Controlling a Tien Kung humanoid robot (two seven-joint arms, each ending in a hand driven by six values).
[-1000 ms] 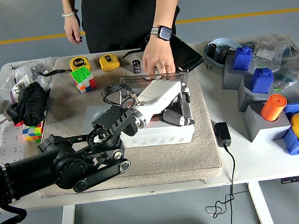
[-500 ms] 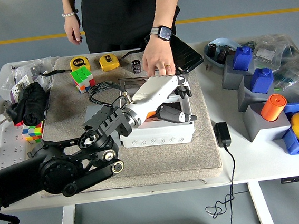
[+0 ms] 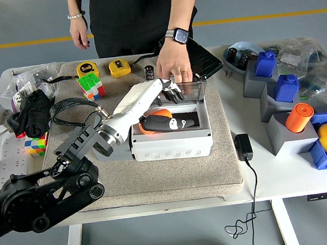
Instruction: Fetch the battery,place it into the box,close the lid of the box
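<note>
**A:** Where is the battery?

**B:** Taking it to be the orange piece, it lies inside the white box [image 3: 172, 148], on the floor of the box. I can't read any marking, so calling it the battery is a judgement.

**A:** And the robot's hand?

**B:** The left hand [image 3: 155, 93] is over the box's far-left rim with its fingers [image 3: 173, 94] stretched out loosely, gripping nothing. The tips are close to the clear lid [image 3: 194, 90]; whether they touch it I can't tell. No right arm shows.

**A:** Why is the lid standing like that?

**B:** A person's hand [image 3: 172, 63], with a watch on the wrist, rests on its upper edge from the far side. That seems to keep it up so the opening stays free. The box sits on a beige mat [image 3: 174, 176], which likely keeps it from sliding when it is pushed.

**A:** What differs from a second ago?

**B:** Then the hand was down in the box and the forearm lay across its front. Now the hand has risen out and drawn back to the left, so the inside is exposed. The person's hand has stayed put, and so has a small black cylinder [image 3: 149, 73] behind the box.

**A:** So, the stage?

**B:** Placing looks done; closing the lid remains.
</note>
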